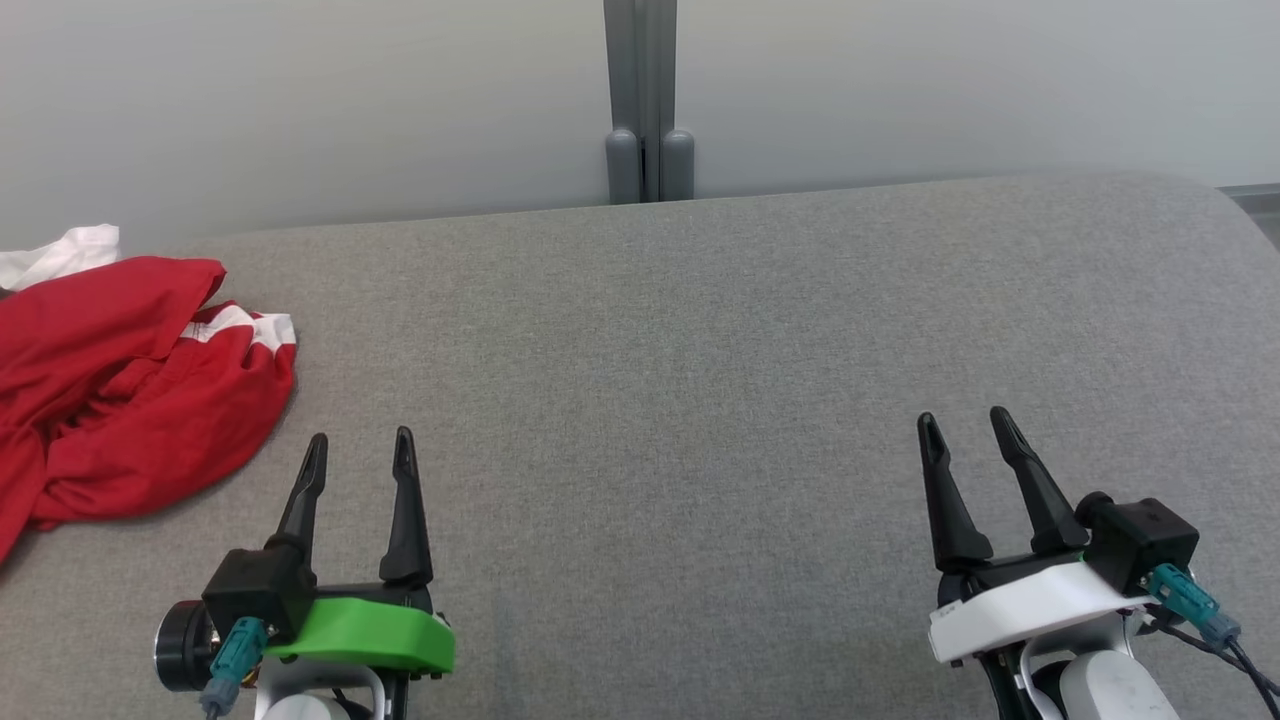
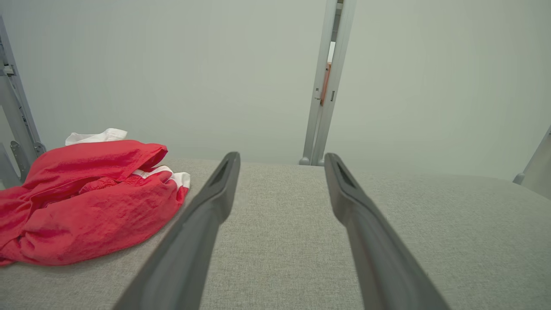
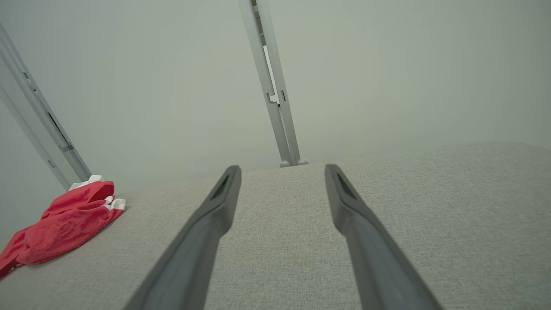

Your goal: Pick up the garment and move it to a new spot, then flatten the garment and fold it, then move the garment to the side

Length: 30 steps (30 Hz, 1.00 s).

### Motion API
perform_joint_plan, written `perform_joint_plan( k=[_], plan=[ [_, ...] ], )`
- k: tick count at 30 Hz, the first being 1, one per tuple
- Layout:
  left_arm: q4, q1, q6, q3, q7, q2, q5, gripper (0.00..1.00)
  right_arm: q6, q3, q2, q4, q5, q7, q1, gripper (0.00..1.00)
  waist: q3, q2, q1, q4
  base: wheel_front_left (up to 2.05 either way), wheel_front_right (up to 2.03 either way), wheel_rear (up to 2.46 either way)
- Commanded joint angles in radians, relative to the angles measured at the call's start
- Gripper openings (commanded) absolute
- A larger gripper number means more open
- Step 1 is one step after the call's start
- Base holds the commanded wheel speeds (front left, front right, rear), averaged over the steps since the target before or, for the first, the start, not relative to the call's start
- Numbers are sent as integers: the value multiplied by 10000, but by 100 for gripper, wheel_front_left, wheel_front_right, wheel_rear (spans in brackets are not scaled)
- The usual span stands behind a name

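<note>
The left pincer (image 1: 360, 437) and right pincer (image 1: 963, 416) are held open and empty over the counter (image 1: 650, 330). The crumpled red garment (image 1: 130, 400) is bunched toward the left edge, where a shallow pinch may catch one layer or drag it off. Bare room is available centre and right

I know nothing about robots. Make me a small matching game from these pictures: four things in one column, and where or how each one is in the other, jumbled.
Things:
1. red garment
2. left gripper
3. right gripper
4. grey post

Descriptions:
A. open, on a white mount
B. crumpled at the left of the grey fabric surface
C. upright behind the surface's far edge
D. open, on a green mount

Pairs: 1-B, 2-D, 3-A, 4-C
</note>
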Motion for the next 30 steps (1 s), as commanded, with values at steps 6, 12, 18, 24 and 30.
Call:
perform_joint_plan(
  k=[6,12,18,24,30],
  plan=[
    [37,17,86,-41,-186,48,415,100,27,56,-2,-126,-621,-161,117,100,34,0,0,12,0,0,0],
    [76,12,154,-122,-292,52,777,100,17,52,7,-142,-1029,-260,155,100,48,0,0,36,0,0,0],
    [97,18,199,-198,-396,57,1142,100,18,59,16,-158,-1454,-354,183,100,58,0,0,54,0,0,0],
    [156,-2,121,-168,-388,56,1087,100,18,55,14,-167,-1456,-350,147,100,93,0,0,81,0,0,0],
    [208,-24,111,-149,-388,56,1020,100,18,47,14,-156,-1427,-350,141,100,127,0,0,100,0,0,0]
  ],
)
